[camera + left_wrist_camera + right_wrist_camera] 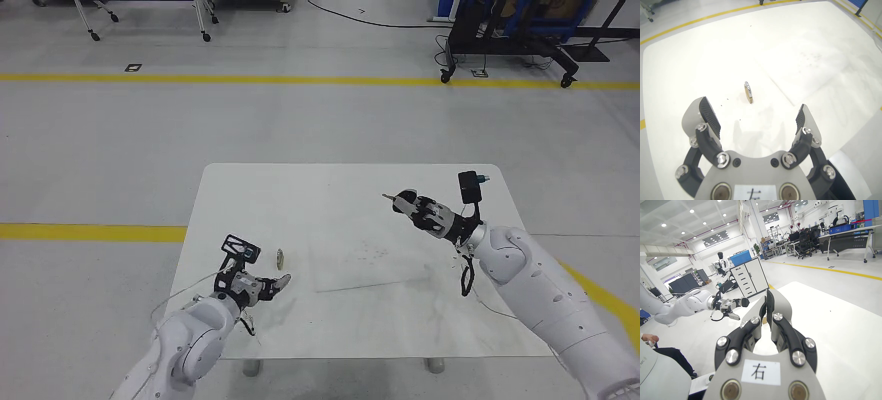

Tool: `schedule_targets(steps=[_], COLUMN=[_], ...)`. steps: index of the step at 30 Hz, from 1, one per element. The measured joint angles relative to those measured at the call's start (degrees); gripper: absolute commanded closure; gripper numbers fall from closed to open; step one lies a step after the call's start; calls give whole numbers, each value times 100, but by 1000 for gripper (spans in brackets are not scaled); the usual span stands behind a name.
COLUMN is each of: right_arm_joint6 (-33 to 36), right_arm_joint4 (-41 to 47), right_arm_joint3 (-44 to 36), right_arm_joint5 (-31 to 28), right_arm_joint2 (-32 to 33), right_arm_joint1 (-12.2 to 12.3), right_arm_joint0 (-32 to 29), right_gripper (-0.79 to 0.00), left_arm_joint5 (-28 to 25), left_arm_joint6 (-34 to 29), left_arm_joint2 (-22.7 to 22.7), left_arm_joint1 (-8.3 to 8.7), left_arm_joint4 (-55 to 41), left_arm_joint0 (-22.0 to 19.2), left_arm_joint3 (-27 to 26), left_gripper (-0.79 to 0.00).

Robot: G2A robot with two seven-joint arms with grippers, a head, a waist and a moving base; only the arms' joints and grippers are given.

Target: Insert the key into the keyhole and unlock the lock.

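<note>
From above, your right gripper (400, 202) hangs over the far right part of the table (350, 190), pinched onto the key (387, 197), whose thin blade pokes out ahead of the fingers. The lock (281, 258) lies near the table's front left, well apart from the key, with your left gripper (275, 283) just beside it and not touching it. I'd judge you are early in the job. The key is in hand, but the lock has not been picked up or steadied, and bringing the two together, inserting and turning are all left to do.

In the left wrist view, the left gripper (753, 108) is spread wide with nothing between its pads. The lock (748, 92) rests on its narrow edge straight ahead of the opening, shackle end pointing away. It sits directly on the bare tabletop, not in a tray, box or holder. You will have to hold it yourself before the key can press in.

In the right wrist view, the right gripper (767, 298) has its pads drawn almost together. A tan sliver (764, 320) between them may be the key's head, though the angle is too poor to be sure. Farther off, the left gripper (740, 309) hovers low over the table's other end.
</note>
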Motion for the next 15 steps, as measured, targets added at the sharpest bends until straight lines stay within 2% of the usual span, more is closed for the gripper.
schedule_targets(steps=[2,3,4,8,15], right_arm_joint6=[0,0,0,0,0], right_arm_joint4=[0,0,0,0,0], right_arm_joint3=[0,0,0,0,0], right_arm_joint5=[0,0,0,0,0], right_arm_joint2=[0,0,0,0,0], right_arm_joint1=[0,0,0,0,0], right_arm_joint0=[0,0,0,0,0], right_gripper=[0,0,0,0,0], left_arm_joint5=[184,262,327,513,682], left_arm_joint6=[-29,-44,-60,-308,-430], left_arm_joint2=[188,257,324,618,908], left_arm_joint1=[-56,-79,-102,-175,-257], left_arm_joint4=[-164,-232,-305,-288,-164], left_arm_joint0=[-285,-396,-495,-878,-1199], left_arm_joint3=[281,390,491,883,1214], left_gripper=[-785,-754,-690,-597,-474])
